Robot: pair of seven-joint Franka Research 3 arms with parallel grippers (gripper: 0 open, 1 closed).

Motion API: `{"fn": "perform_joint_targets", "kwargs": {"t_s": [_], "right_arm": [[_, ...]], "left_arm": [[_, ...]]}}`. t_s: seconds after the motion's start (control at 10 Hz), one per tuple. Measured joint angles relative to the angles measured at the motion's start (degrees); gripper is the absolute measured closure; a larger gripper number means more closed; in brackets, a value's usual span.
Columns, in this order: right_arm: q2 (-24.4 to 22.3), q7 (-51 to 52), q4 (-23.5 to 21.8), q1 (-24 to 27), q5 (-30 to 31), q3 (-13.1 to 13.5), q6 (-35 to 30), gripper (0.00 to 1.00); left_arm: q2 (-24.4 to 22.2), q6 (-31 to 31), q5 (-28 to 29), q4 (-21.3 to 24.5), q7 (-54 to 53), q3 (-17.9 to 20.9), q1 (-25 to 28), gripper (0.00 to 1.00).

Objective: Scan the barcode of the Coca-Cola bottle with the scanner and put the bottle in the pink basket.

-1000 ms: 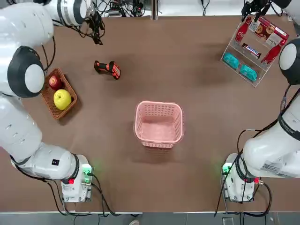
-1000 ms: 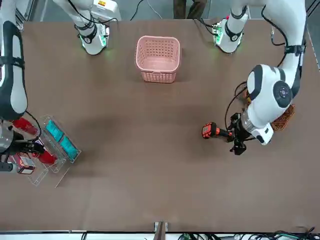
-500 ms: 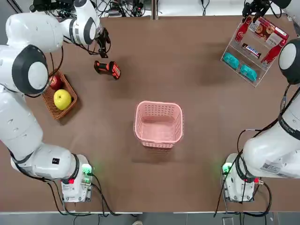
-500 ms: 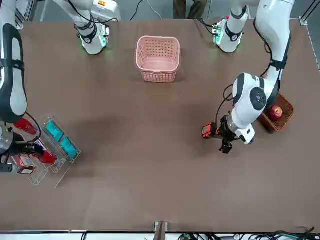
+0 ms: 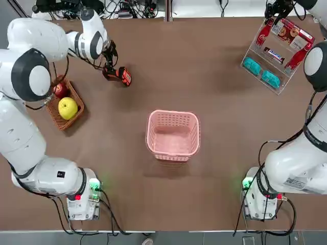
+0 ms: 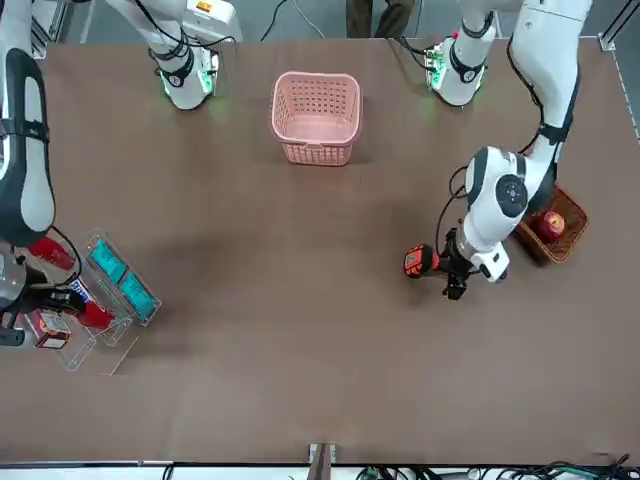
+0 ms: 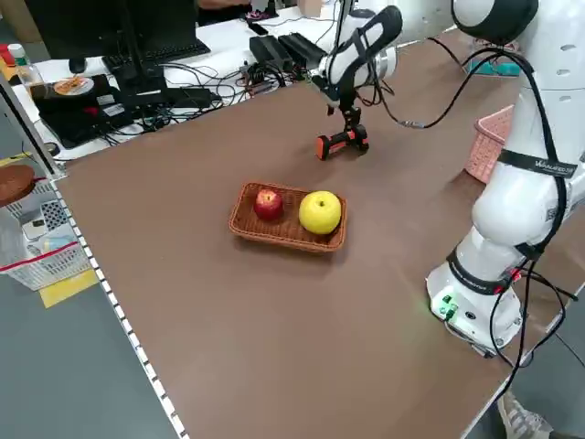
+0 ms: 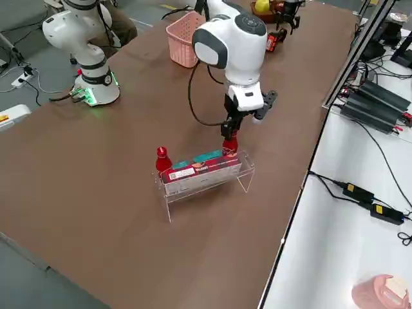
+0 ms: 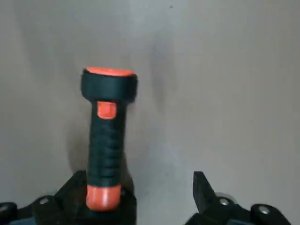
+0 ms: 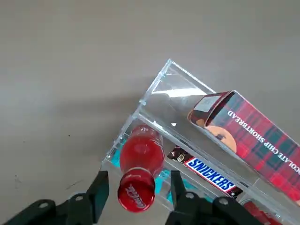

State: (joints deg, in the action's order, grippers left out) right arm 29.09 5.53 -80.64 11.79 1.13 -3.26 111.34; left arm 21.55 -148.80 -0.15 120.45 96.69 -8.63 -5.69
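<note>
The Coca-Cola bottle [image 10: 140, 152], red with a red cap, stands in the far end of a clear rack [image 5: 278, 71]. My right gripper [image 10: 136, 194] hangs over it, one finger on each side of the cap with a thin gap on both sides. From the right side the same gripper [image 8: 230, 132] sits just above the bottle [image 8: 229, 148]. The scanner [image 5: 118, 75] lies on its side at the far left. My left gripper [image 5: 108, 64] is open, and the scanner [image 9: 107, 140] has its handle end beside one finger. The pink basket [image 5: 172, 113] stands mid-table.
A second red bottle [image 5: 296, 58], snack packets and teal packs fill the rack. A brown wicker basket [image 5: 51, 104] with a red apple [image 5: 60, 90] and a yellow apple [image 5: 68, 107] sits near the left edge, close to the scanner.
My left arm has swung in from the far left corner and come down over the scanner's handle. The right gripper's fingers have stayed open around the bottle's cap.
</note>
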Motion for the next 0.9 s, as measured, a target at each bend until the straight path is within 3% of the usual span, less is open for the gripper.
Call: {"fn": "perform_joint_targets", "kwargs": {"t_s": [0.2, 0.7, 0.9], "right_arm": [[0.1, 0.0, 0.0, 0.0, 0.0, 0.0, 0.0, 0.41], [0.1, 0.0, 0.0, 0.0, -0.1, -0.2, 0.2, 0.69], [0.1, 0.0, 0.0, 0.0, -0.1, -0.2, 0.2, 0.68]], "left_arm": [[-1.0, 0.0, 0.0, 1.0, 0.0, -0.1, 0.0, 0.0], [-1.6, -0.1, 1.0, 4.9, 0.0, -0.9, 0.0, 0.0], [-1.9, -0.1, 1.3, 5.5, 0.0, -0.9, 0.0, 0.0]]}}
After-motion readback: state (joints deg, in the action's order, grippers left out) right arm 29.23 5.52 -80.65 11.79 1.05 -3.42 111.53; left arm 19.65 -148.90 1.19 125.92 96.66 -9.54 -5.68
